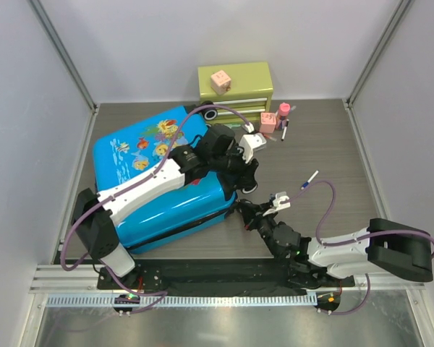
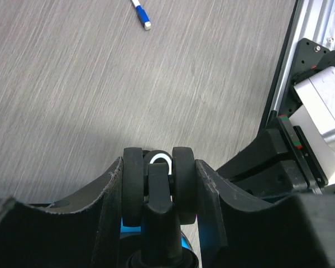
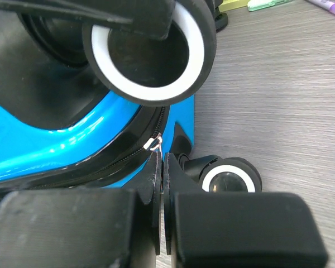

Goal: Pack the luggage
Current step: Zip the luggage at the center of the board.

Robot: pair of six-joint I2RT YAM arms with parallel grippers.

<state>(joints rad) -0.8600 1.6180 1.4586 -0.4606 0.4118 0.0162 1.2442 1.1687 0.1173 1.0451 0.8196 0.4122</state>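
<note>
The luggage (image 1: 152, 181), a bright blue hard-shell case with a fish print, lies flat and closed at the table's left. My left gripper (image 1: 247, 181) reaches over its right end. In the left wrist view its fingers (image 2: 207, 190) press on both sides of a black double wheel (image 2: 181, 167), so the left gripper (image 2: 158, 167) is shut on it. My right gripper (image 1: 244, 212) sits low at the case's near right corner. In the right wrist view the right gripper (image 3: 163, 162) is shut on the small metal zipper pull (image 3: 154, 143) on the black zip line of the blue shell (image 3: 56, 151).
A small green drawer chest (image 1: 235, 87) stands at the back with a pink cube (image 1: 220, 81) on top. Another pink cube and a pink bottle stand beside it. A blue-and-white pen (image 1: 309, 178) lies on the wood surface, and the pen (image 2: 140, 14) also shows from the left wrist. Grey walls close both sides.
</note>
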